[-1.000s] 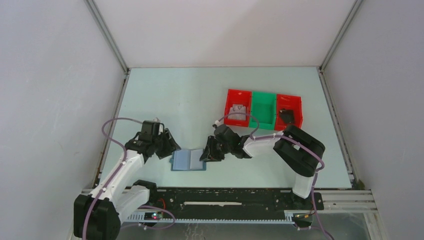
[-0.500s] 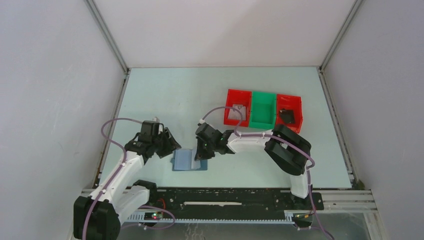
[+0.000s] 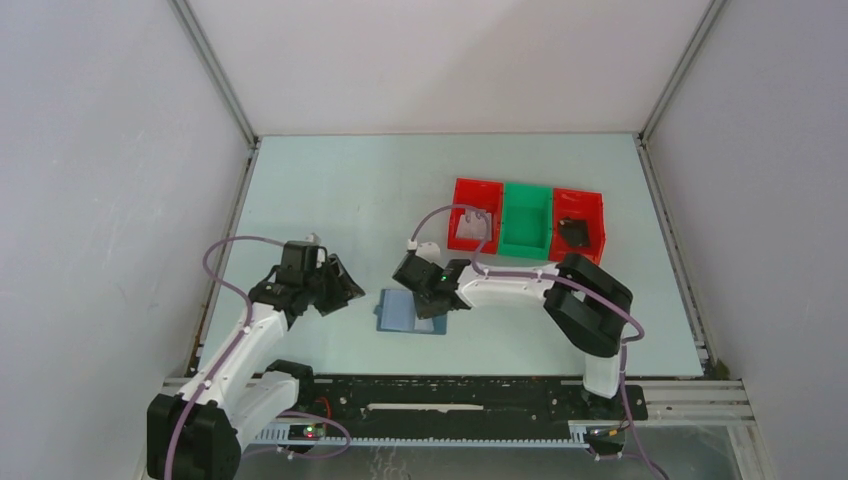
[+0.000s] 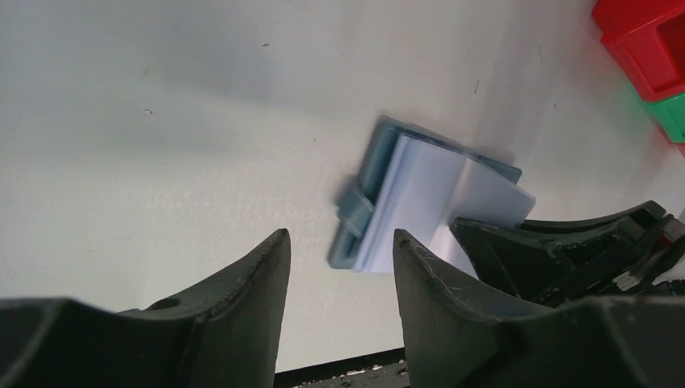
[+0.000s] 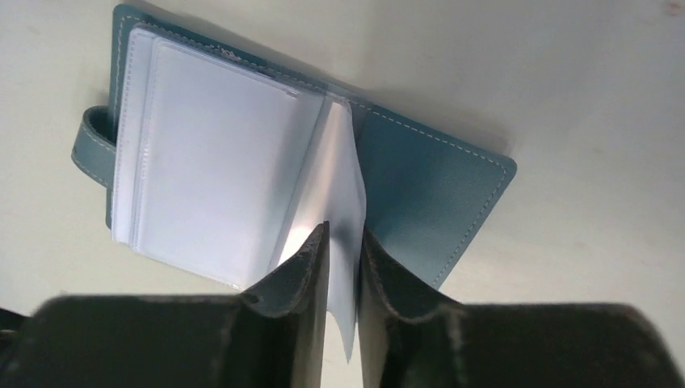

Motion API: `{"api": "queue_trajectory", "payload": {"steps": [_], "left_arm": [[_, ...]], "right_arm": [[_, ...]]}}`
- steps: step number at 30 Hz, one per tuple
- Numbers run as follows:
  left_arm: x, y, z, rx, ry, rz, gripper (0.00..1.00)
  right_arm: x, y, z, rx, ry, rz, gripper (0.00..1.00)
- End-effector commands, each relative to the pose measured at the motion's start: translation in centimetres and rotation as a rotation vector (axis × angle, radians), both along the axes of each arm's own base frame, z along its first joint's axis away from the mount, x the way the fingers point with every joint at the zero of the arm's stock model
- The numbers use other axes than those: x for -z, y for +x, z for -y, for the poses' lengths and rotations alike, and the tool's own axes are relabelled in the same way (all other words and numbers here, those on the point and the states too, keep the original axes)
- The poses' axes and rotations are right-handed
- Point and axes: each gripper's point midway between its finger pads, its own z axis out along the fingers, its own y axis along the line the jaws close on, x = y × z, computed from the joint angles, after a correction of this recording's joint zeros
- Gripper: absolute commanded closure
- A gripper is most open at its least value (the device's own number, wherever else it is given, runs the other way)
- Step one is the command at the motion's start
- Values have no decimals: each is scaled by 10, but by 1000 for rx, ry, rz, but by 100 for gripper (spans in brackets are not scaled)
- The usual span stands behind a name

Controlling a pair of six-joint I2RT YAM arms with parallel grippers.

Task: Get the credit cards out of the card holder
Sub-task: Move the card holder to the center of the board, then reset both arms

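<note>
Right jaws pinch clear sleeve of open card holder, arm reaching left; left jaws open, nearby.

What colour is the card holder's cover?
The card holder is teal with pale stitching; best seen from the right wrist.

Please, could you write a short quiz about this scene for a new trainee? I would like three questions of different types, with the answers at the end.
1. True or false: the left tool grips the card holder.
2. What does the right tool pinch? A) a black card B) a clear sleeve of the card holder C) the wall of a bin
3. Fill in: the middle bin in the row is ____ in colour.
Key: 1 false, it is open and apart from the holder; 2 B; 3 green.
</note>
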Motion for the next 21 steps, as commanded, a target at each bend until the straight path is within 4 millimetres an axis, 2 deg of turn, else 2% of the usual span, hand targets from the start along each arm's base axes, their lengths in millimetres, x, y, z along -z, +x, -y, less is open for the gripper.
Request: {"api": "queue_trajectory", "payload": {"steps": [1, 4, 6, 12, 15, 18, 21], "left_arm": [[-17, 7, 4, 24, -26, 61, 45], [-40, 13, 7, 58, -32, 138, 45], [-59, 16, 8, 81, -27, 205, 45], [-113, 20, 7, 143, -1, 392, 42], [-136, 20, 2, 147, 29, 458, 42], [-155, 21, -5, 132, 69, 505, 41], [-171, 22, -13, 116, 109, 556, 41]], "right_arm": [[-17, -2, 47, -16, -125, 81, 66], [-52, 4, 50, 6, -61, 136, 55], [-74, 10, 55, 31, -18, 160, 52], [-141, 31, 89, 142, 81, 288, 43], [-180, 43, 116, 215, 138, 397, 40], [-225, 52, 157, 325, 217, 516, 39], [-257, 53, 200, 438, 291, 630, 36]]}}
